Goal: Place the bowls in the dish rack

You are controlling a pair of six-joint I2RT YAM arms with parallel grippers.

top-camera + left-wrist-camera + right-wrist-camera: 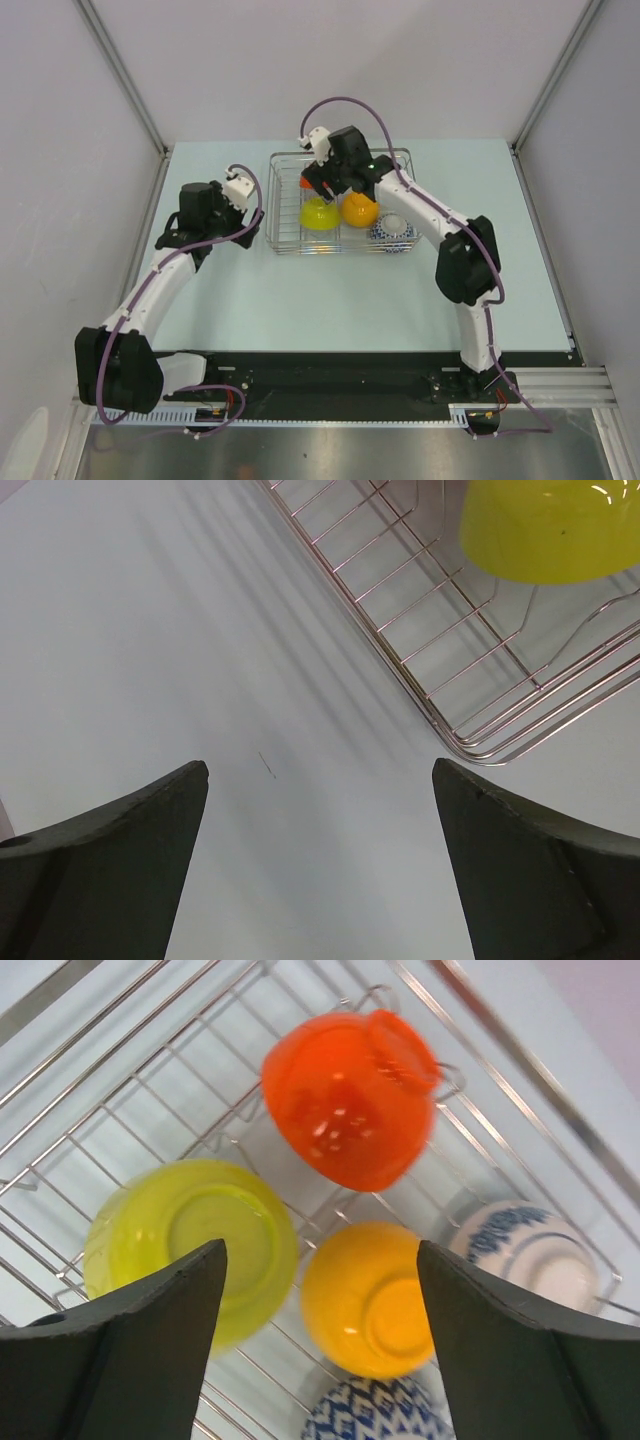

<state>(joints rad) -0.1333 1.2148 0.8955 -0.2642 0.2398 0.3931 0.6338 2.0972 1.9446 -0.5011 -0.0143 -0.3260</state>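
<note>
Right tool (320, 1260) gapes empty above the dish rack (285, 205); red bowl (345, 1100) blurred, maybe tilted. Left tool (320, 770) spread wide over desk (150, 630).

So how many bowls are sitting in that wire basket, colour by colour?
Red-orange bowl: 1
Yellow-green bowl: 1
Orange bowl: 1
Blue-and-white bowls: 2
Total: 5 bowls
</note>
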